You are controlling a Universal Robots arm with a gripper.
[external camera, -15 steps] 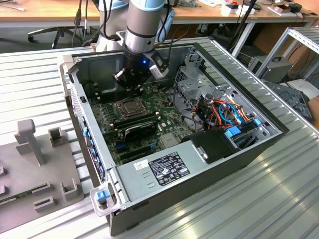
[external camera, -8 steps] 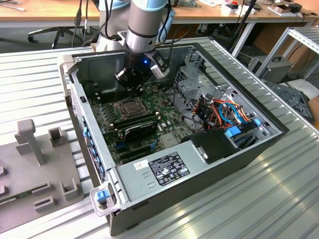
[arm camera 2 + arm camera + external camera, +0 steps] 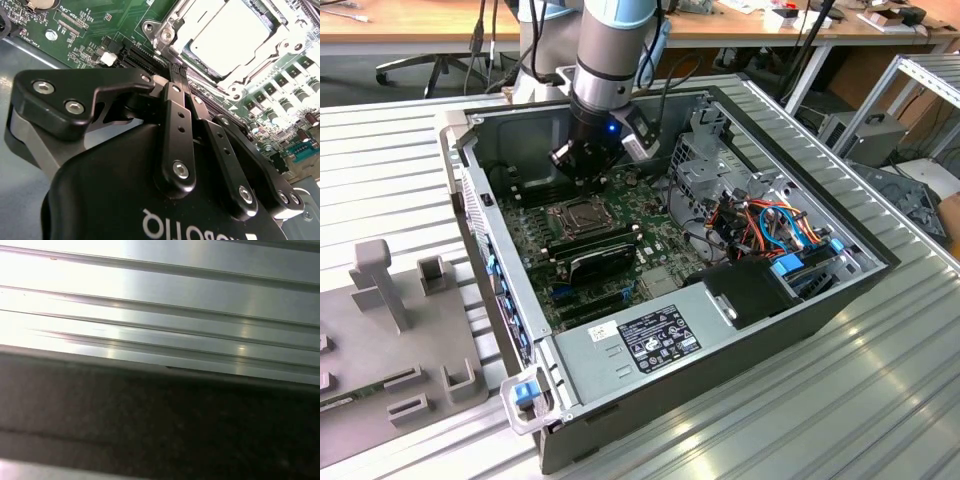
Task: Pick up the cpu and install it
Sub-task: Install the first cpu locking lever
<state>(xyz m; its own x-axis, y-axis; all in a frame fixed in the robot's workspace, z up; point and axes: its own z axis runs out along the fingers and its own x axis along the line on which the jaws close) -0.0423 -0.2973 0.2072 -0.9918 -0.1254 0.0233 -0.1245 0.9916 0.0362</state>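
Ribbed metal table (image 3: pixel 400 190) under the open PC; claw (image 3: pixel 178 75) pinched together, empty; cpu (image 3: pixel 227 35) sits in socket, upper right of frame — w/ frame open, you check it's flat.

My exterior view looks down at an angle from well above and off to one side, taking in the whole open dark grey metal computer case (image 3: pixel 715 330) on the ribbed aluminium table (image 3: pixel 840 420), with the arm entering from the far side. My second wrist view rides close behind the black linkage gripper (image 3: pixel 176 75) and looks past it at the green circuit board (image 3: pixel 95 22) and the square silver-framed processor socket (image 3: pixel 225 37), very near. Both of these share that socket (image 3: pixel 582 213) and board. My first wrist view faces sideways, close to ribbed silver metal (image 3: pixel 165 295) above a dark band (image 3: pixel 160 425).
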